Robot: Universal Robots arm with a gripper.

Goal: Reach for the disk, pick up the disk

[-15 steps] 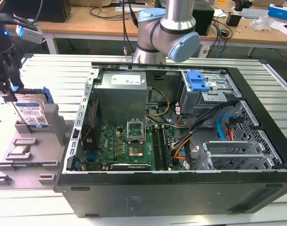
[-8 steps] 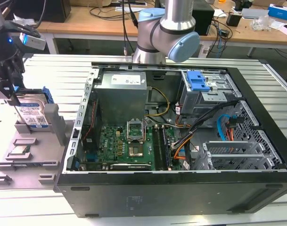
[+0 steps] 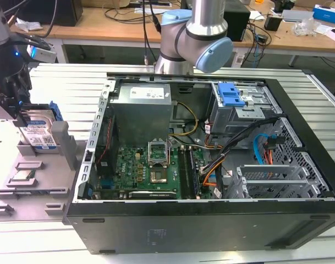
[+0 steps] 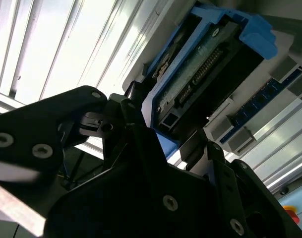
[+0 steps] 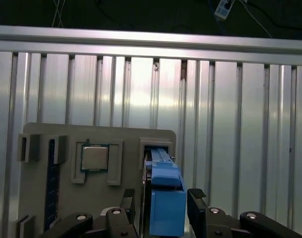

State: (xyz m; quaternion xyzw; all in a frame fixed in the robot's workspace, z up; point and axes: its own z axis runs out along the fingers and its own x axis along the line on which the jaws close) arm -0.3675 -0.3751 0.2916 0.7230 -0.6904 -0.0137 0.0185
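Parted rather than clamped: two black fingers point(image 5: 196, 201) of the gripper point(image 5: 162, 202) in the first wrist view, one on each flat side of the disk point(image 5: 165, 196), the blue bracket right in the gap between them. Hard to tell whether the pads already touch the sides; looks like a sliver of space on at least one side. Gripping nothing yet, on that reading.

Upright on edge in a slot of the grey holder point(image 5: 41, 136), directly under the gripper. Flat faces turned toward the two fingers, thin top edge lined up with the gap. No sideways offset to speak of: centred between the fingers, with closing as the likely remaining need. Same straddle in the second wrist view, with the dark connector side of the disk point(image 4: 200, 69) just beyond the fingers.

Just beside the slot, on the same holder: a small square chip point(image 5: 94, 157) in its own pocket, apart from the fingers.

Farther out, in the exterior view: gripper point(image 3: 16, 110) low over the disk point(image 3: 38, 135) at the exterior view's left, holder resting on the ribbed metal table point(image 3: 24, 242). Near it, toward the exterior view's right, the open computer case point(image 3: 211, 165). Not yet lifted from the slot.
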